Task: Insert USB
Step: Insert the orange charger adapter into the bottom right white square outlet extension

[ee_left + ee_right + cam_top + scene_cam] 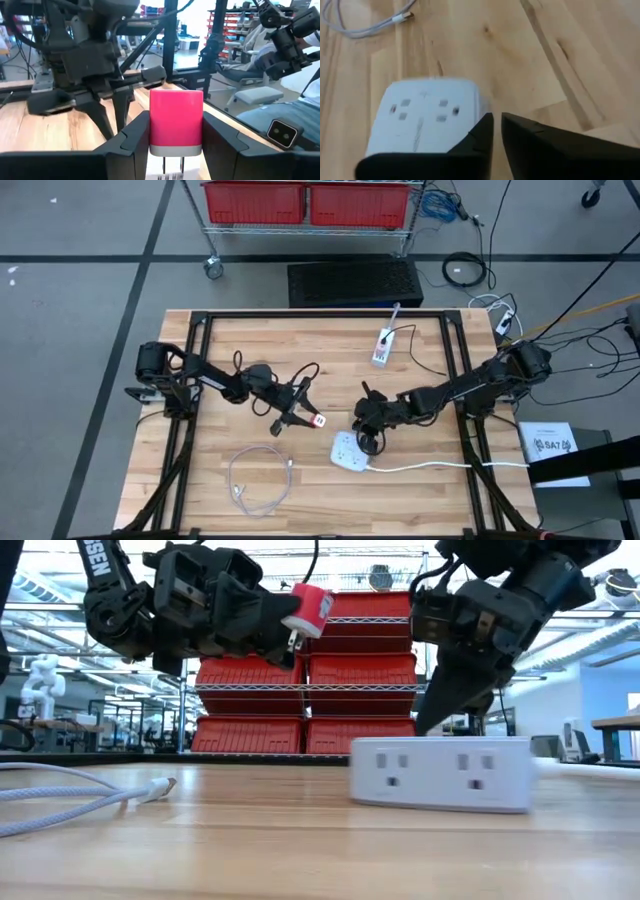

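A wooden table [200,480] carries a white power strip [348,450], a coiled cable [255,485] and a second strip [383,346].

A pink-red plug [176,117] with a white base sits between black fingers [132,137]. The power strip [440,773] is white, the cable [258,485] pale white, the table [210,510] light striped wood, the bins [255,202] red.

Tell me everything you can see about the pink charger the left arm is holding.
The pink charger is a small boxy plastic plug, pink body with a white base and two metal prongs. The left gripper clamps it between both fingers, raised above the wooden table, prongs angled down, touching nothing else.
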You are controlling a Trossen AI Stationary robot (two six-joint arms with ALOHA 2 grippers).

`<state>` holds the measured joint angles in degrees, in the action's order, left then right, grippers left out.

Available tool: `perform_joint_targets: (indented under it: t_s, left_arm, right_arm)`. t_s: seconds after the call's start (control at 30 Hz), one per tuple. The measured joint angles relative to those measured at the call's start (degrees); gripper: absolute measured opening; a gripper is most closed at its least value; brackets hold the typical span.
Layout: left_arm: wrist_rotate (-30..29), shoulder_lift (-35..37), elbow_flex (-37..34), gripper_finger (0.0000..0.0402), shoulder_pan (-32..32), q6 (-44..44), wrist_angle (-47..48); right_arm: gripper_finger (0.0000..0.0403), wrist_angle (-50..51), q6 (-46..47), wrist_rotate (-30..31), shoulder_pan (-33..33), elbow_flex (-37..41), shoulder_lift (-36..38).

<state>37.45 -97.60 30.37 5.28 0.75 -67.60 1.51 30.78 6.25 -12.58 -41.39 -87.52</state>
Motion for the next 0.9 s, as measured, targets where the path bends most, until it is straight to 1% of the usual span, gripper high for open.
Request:
perform_joint_targets:
  t_s: [0.1, 0.2, 0.37, 0.5, 0.57, 0.67, 0.8, 0.9]
  left_arm:
    - [0.5, 0.0, 0.0, 0.0146, 0.4, 1.2, 1.1]
    - [1.1, 0.0, 0.0, 0.0146, 1.3, 3.1, 2.3]
    - [3.3, 0.0, 0.7, 0.0146, 2.7, 6.0, 6.2]
    - [6.2, 0.0, 2.4, 0.0146, 3.1, 6.5, 10.3]
    - [8.0, 0.0, 3.8, 0.0146, 3.1, 6.5, 12.4]
    - [10.0, 0.0, 5.4, 0.0146, 3.0, 7.0, 14.3]
    - [11.1, 0.0, 6.6, 0.0146, 3.0, 7.7, 14.4]
    - [12.1, 0.0, 6.8, 0.0146, 3.1, 8.0, 14.7]
  right_arm:
    - [0.006, 0.8, -4.1, -0.3, 0.3, -1.0, 0.1]
    - [0.0094, 4.1, -11.6, -0.5, 0.2, -4.5, 0.1]
    - [0.0147, 16.1, -24.5, 0.2, 0.2, -14.7, 0.1]
    - [0.0177, 23.7, -37.1, 4.1, 0.2, -23.4, -0.6]
    - [0.0188, 25.3, -43.5, 5.9, 0.2, -27.0, -1.8]
    - [0.02, 26.6, -50.7, 6.0, 0.5, -30.9, -4.0]
    - [0.0206, 28.4, -57.4, 6.1, 0.6, -34.6, -7.8]
    - [0.0208, 28.7, -60.1, 5.8, 0.2, -36.5, -9.8]
